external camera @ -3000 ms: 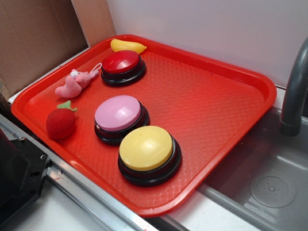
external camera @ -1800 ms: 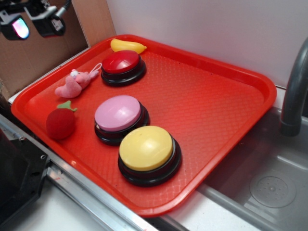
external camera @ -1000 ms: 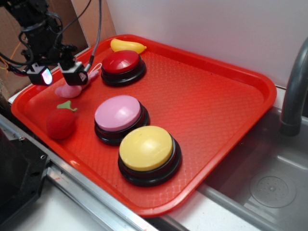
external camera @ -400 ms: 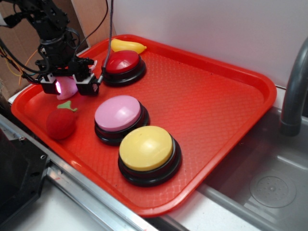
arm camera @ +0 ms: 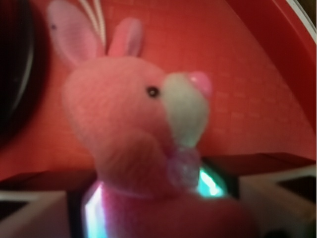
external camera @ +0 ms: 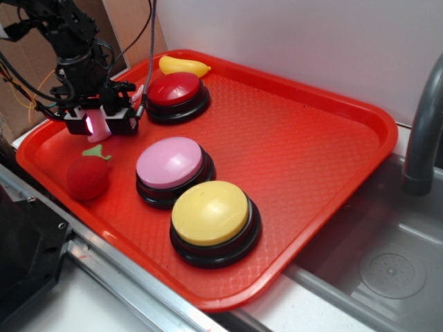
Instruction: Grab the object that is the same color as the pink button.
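The small pink plush animal toy lies on its side on the red tray near its left rim, between my gripper's two fingers. In the wrist view the toy fills the middle, with its white face patch, two ears and white string loop, and its body is pressed between the lit pads of my gripper. The gripper is shut on the toy. The pink button, a pale pink dome on a black base, stands to the right of the gripper, apart from it.
A red plush strawberry lies just in front of the gripper. A red button stands close behind and right of it, a yellow button at the front. A yellow toy lies at the tray's back rim. A sink and a faucet are at the right.
The arm came in from the upper left and lowered over the pink toy. Its fingers straddled the toy, then drew together on it.
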Controlling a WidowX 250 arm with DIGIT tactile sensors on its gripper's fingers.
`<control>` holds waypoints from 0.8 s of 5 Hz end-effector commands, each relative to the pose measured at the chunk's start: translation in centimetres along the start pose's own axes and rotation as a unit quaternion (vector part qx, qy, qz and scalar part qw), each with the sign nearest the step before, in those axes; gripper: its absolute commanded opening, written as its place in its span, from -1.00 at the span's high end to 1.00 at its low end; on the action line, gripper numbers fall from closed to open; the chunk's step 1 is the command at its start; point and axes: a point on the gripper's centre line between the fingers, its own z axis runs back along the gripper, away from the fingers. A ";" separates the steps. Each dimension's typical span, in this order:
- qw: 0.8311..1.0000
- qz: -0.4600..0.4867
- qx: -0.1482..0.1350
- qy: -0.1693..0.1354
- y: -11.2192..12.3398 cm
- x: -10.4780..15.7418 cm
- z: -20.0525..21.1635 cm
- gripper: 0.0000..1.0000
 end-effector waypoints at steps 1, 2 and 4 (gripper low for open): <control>0.998 -0.047 -0.047 -0.012 -3.4 0.0 8.4 1.00; 0.995 -0.078 -0.062 0.000 -6.1 -1.3 11.2 1.00; 0.985 -0.135 -0.101 -0.043 -8.7 -4.1 16.0 1.00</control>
